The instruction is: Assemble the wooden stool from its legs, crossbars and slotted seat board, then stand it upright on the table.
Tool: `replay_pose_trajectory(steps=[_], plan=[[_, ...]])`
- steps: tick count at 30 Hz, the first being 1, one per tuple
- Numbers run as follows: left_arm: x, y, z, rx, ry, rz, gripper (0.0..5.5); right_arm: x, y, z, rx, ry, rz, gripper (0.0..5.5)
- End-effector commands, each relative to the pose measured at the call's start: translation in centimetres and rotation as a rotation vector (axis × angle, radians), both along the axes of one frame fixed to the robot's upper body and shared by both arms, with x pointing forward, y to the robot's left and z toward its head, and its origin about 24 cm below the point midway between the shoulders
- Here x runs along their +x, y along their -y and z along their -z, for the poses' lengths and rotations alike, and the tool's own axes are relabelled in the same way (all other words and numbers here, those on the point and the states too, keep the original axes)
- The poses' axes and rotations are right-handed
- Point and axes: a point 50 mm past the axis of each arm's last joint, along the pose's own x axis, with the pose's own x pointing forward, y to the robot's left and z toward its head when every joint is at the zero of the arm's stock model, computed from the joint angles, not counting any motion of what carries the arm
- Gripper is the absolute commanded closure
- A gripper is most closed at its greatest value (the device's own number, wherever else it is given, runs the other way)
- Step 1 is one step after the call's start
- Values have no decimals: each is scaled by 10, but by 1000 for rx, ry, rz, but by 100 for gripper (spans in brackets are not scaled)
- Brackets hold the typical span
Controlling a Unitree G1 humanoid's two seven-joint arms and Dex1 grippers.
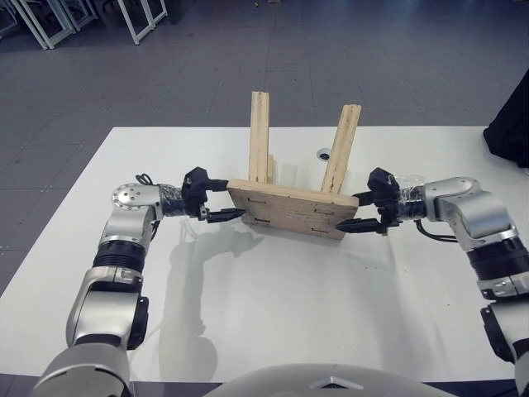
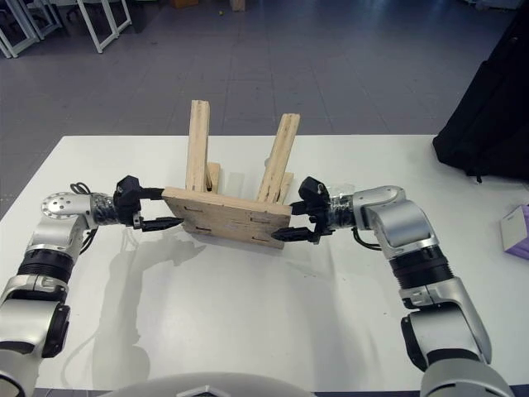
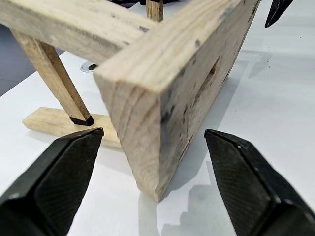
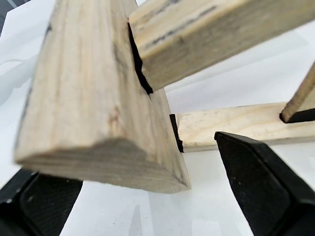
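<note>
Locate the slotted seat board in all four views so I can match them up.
Left eye view: slotted seat board on edge, mid-picture.
Right eye view: board slightly left of centre.
Left wrist view: one end of the board close up, mid-frame.
Right wrist view: its other end close up.
Shared landmark: the legs sticking out of the board.

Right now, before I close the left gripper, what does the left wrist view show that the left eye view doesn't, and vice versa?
Left wrist view: the fingers of the left gripper stand clear on either side of the end of the seat board, and there is a slot in its face. Left eye view: two legs rise from the board, and the right gripper is open at the opposite end. Both: the board on edge on the table.
</note>
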Motion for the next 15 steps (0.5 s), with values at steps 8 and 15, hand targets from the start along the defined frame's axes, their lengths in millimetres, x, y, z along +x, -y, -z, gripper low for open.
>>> replay_pose_trajectory(steps=[8,15], plan=[[-15,2,-6,-17,-194,152,287,6,2,0,-69,60,-29,226],[-28,-5,-7,133,-329,255,381,4,-6,0,-35,43,-64,358]])
